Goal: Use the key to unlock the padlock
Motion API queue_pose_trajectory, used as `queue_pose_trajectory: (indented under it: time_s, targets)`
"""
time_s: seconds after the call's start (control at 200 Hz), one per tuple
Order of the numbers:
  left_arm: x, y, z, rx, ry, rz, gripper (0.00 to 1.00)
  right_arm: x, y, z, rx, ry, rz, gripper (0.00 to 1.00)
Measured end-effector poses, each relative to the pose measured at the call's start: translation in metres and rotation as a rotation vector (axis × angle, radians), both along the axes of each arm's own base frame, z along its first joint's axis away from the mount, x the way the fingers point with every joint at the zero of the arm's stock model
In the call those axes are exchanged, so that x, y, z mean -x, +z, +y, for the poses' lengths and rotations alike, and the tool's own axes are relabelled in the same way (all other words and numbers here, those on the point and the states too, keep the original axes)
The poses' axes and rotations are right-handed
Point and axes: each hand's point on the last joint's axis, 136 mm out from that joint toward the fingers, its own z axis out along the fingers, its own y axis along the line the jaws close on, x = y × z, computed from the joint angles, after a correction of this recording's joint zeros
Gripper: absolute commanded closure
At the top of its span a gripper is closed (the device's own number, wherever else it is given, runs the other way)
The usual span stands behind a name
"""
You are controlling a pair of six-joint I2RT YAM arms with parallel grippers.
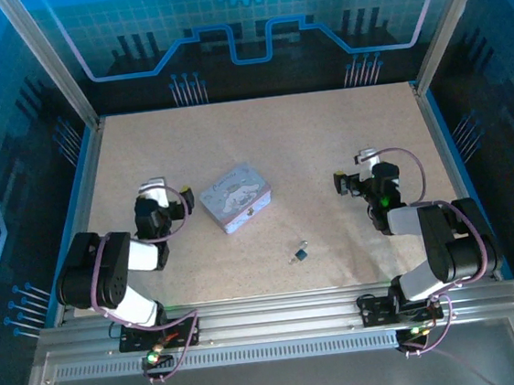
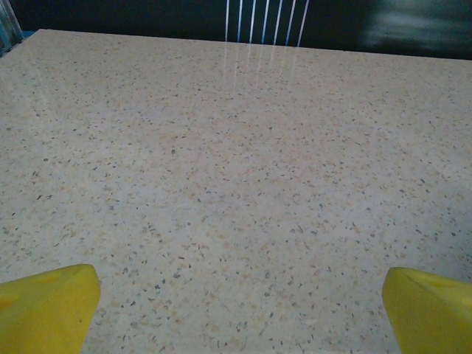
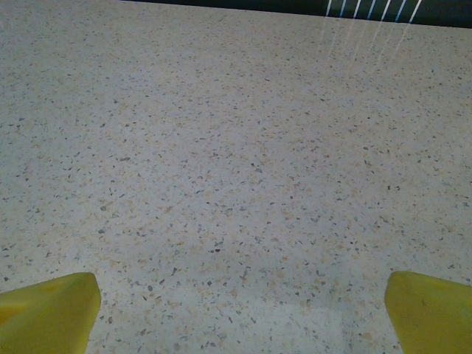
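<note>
The tiny dark padlock (image 1: pixel 299 256) lies on the speckled table near the front, between the two arms, with a small silvery part (image 1: pixel 305 244) at its far end. I cannot tell the key apart from it at this size. My left gripper (image 1: pixel 152 187) moves above the table to the left of the tin box, well away from the padlock. My right gripper (image 1: pixel 365 159) rests at the right, also apart from it. In the left wrist view the gripper (image 2: pixel 240 313) is open, its yellow fingertips (image 2: pixel 44 306) wide over bare table. The right gripper (image 3: pixel 240 313) is open too, with nothing between its fingertips (image 3: pixel 431 310).
A grey-blue rectangular tin box (image 1: pixel 235 198) with a picture on its lid stands left of centre, beyond the padlock. Blue rails (image 1: pixel 80 188) edge the table at left and right, and a dark wall closes the back.
</note>
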Motion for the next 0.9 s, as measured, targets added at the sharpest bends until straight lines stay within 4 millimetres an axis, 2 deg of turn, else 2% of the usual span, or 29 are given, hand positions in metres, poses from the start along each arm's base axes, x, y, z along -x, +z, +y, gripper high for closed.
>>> queue_pose_trajectory:
  time_s: [0.15, 0.405, 0.9]
  targets:
    - [-0.013, 0.011, 0.000, 0.000, 0.001, -0.014, 0.01, 0.000, 0.000, 0.000, 0.000, 0.000, -0.001, 0.00]
    - [-0.011, 0.003, 0.000, 0.000, 0.001, 0.020, 0.01, -0.001, 0.001, 0.000, 0.000, 0.000, -0.003, 0.00]
    - [-0.011, 0.003, 0.000, 0.000, 0.001, 0.021, 0.01, -0.002, 0.002, 0.000, 0.000, 0.000, -0.005, 0.00]
